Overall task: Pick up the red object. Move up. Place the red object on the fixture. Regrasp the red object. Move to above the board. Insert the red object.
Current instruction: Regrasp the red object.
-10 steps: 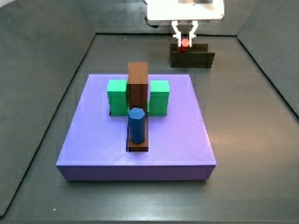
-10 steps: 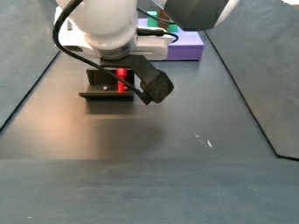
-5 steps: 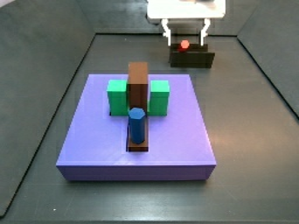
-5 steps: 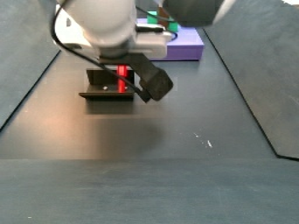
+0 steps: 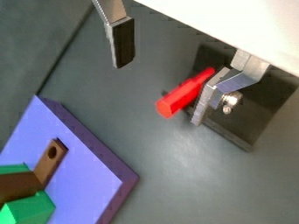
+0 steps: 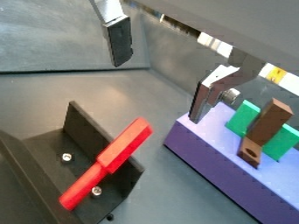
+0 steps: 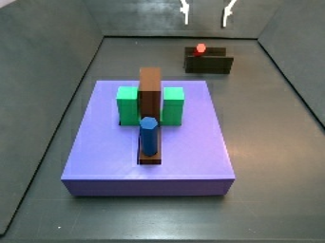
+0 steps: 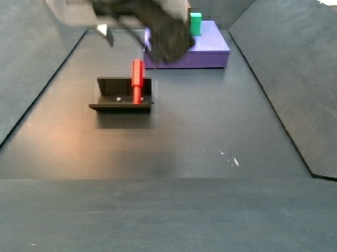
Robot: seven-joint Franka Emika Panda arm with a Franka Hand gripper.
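— Where is the red object (image 8: 137,80) right now?
— It stands on the fixture (image 8: 116,101), leaning against its upright back wall, not in my claw (image 7: 207,12). In a wrist view the red object (image 6: 107,164) lies slanted across the dark bracket, and nothing sits between my fingers (image 6: 115,38).

— And your claw?
— My claw hangs above the fixture (image 7: 210,63), well clear of the red object (image 7: 200,48). Its two plates stand apart with only air between them.

— What lies to the side of it?
— In a side view the board (image 7: 150,142) sits nearer the camera on the tabletop (image 7: 267,142), carrying green blocks (image 7: 129,104), a brown block (image 7: 150,87) and a blue peg (image 7: 148,134). The fixture stands apart from it.
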